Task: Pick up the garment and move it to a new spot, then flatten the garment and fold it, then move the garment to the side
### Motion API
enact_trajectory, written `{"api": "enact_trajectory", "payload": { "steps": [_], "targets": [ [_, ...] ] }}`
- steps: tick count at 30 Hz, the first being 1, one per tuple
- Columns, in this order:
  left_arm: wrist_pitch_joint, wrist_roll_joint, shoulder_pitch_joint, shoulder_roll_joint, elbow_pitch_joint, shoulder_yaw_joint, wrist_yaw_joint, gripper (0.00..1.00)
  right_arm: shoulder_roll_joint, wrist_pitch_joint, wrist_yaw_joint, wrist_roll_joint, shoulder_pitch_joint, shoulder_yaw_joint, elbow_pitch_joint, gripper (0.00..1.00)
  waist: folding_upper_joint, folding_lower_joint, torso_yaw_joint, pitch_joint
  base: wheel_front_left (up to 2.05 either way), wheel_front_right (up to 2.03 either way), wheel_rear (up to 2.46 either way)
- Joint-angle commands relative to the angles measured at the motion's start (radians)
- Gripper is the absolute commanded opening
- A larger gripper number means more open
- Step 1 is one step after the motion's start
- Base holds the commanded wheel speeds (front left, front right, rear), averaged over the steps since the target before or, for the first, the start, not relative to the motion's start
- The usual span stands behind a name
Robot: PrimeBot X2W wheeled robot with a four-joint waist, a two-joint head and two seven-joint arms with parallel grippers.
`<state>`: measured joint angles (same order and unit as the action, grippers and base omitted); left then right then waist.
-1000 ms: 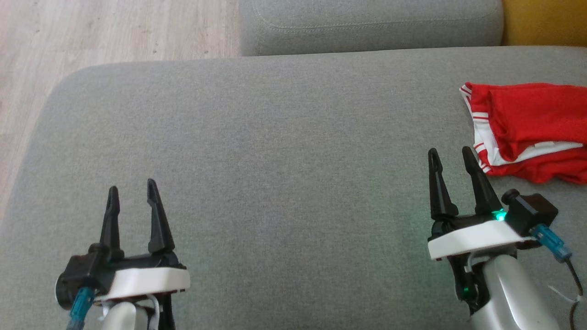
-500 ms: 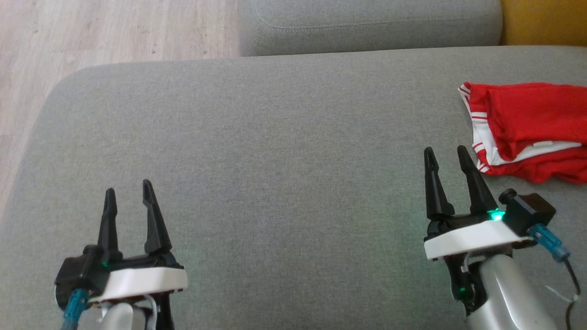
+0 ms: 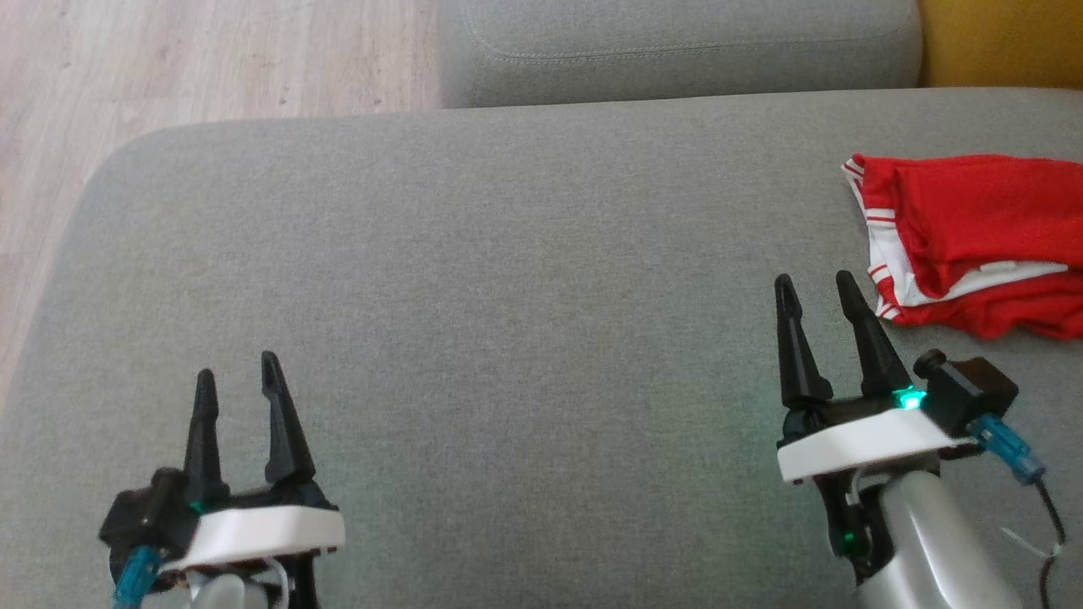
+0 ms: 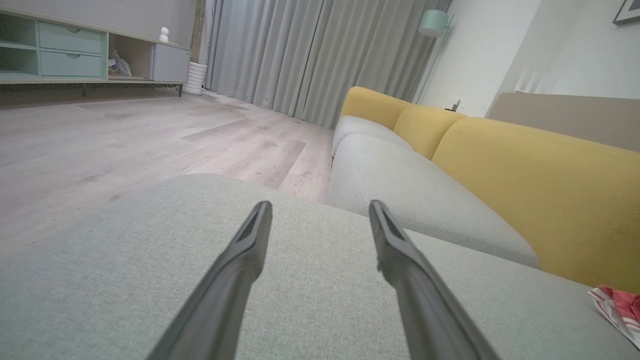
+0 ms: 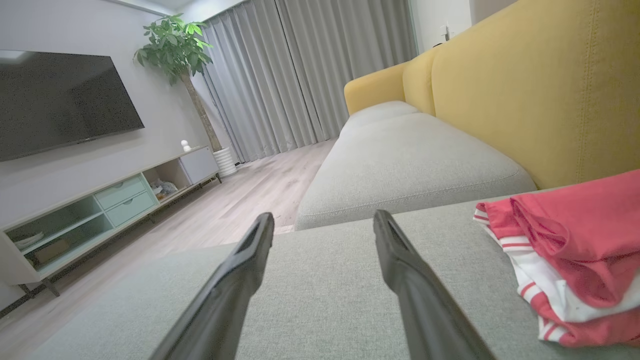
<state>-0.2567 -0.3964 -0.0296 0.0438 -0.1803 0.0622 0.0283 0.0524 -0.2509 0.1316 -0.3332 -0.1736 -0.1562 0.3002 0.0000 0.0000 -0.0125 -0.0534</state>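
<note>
- Garment (image 3: pixel 973 245): red/white, lay in a compact stack at far right of the grey seat cushion (image 3: pixel 508 279).
- Left gripper (image 3: pixel 237 370), near left: fingers apart, empty.
- Right gripper (image 3: pixel 814 282), near right, just beside garment: fingers apart, empty.
- Progress: garment looked folded & set aside, so prob. done.
- Count: 1 garment, 2 grippers.

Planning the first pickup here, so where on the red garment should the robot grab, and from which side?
Probably the white-striped edge of the red garment, approached from its left side by the open right claw. That bunched edge faces the claw and lies nearest it on the grey cushion.
</note>
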Motion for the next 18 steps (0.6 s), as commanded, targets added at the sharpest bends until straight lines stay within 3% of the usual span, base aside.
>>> {"api": "enact_trajectory", "payload": {
  "steps": [1,18],
  "targets": [
    [0.0,0.0,0.0,0.0,-0.005,0.0,0.002,0.0,0.0,0.0,0.0,-0.001,0.001,0.0,0.004,0.0,0.0,0.0,0.0,0.0,0.0,0.0,0.0],
    [0.044,-0.141,-0.002,0.0,-0.052,-0.018,-0.016,0.0,0.007,0.035,0.0,-0.159,0.023,0.02,0.031,0.0,0.0,0.0,0.002,0.006,0.0,0.0,0.0]
  ]
}}
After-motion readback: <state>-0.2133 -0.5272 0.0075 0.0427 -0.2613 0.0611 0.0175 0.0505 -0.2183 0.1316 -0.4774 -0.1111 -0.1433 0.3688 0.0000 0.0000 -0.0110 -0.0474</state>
